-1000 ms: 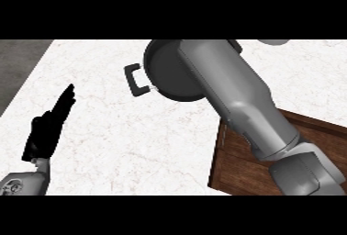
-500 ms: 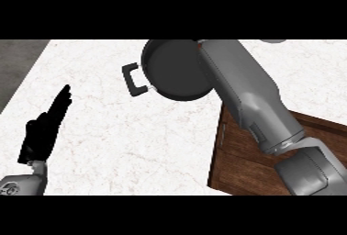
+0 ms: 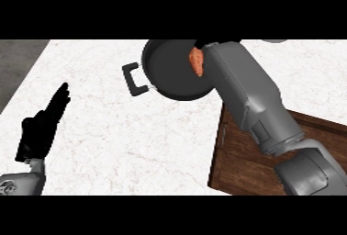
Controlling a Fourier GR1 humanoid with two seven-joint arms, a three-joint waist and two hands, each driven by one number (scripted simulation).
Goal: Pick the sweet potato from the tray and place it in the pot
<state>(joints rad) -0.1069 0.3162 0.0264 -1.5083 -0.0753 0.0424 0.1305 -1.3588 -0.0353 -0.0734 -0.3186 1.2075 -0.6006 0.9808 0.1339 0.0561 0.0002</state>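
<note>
Sweet potato (image 3: 196,62) now shows orange inside the black pot (image 3: 169,69) on the far part of the counter (image 3: 136,137), right against the right forearm; half a second ago the arm hid it. Only a dark sliver of the right hand (image 3: 200,43) shows above it, so I cannot tell whether it is grasping or released. The left hand (image 3: 42,126) rests open at the near left, unchanged. The wooden tray (image 3: 244,160) lies near right.

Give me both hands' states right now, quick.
Left hand: open, resting at the view's left, holding nothing.
Right hand: cannot tell; mostly hidden behind its grey forearm, with the orange sweet potato beside it over the round black pot.
</note>
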